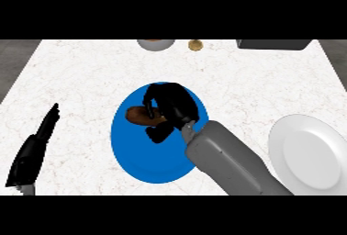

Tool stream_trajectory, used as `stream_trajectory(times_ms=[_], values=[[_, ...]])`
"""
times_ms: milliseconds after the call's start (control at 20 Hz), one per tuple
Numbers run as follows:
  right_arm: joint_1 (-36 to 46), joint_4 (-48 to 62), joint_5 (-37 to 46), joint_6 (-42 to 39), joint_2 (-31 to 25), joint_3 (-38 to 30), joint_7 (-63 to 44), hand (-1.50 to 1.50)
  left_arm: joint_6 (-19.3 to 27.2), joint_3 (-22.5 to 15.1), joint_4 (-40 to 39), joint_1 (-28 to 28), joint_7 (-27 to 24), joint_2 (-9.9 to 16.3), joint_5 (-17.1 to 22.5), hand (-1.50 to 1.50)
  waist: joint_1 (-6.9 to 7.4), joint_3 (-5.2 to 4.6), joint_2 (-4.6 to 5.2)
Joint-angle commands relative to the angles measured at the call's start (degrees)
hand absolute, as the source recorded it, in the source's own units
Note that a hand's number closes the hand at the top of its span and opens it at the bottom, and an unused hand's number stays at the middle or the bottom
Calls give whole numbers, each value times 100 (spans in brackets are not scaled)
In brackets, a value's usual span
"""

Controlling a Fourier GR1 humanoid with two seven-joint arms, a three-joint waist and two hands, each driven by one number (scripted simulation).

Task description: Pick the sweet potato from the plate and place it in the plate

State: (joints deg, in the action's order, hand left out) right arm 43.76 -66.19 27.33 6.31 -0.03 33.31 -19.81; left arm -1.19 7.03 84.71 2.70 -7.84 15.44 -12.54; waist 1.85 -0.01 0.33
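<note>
A brown sweet potato [139, 115] lies in the upper middle of a blue plate [146, 160] at the centre of the counter. My right hand [169, 108] is over it, fingers and thumb curled round the potato and hiding part of it. A white plate [308, 153] sits at the right edge, with nothing on it. My left hand [34, 147] rests at the left edge, fingers straight and pointing up, holding nothing.
Along the far edge of the white marble counter stand a grey bowl [155, 44], a small brownish object [195, 45] and a dark box [274, 44]. My right forearm [227, 158] crosses the blue plate's right rim.
</note>
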Motion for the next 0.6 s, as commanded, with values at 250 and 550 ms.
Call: stream_trajectory(times_ms=[250,550], values=[[470,1203,-1493,1761,3,1168,61,-150,-326,224,121,-56,96,269,157,0,56,2,1],[373,1020,-2084,2619,3,412,822,-150,-51,120,-32,-43,-3,-32,15,0,-17,4,2]])
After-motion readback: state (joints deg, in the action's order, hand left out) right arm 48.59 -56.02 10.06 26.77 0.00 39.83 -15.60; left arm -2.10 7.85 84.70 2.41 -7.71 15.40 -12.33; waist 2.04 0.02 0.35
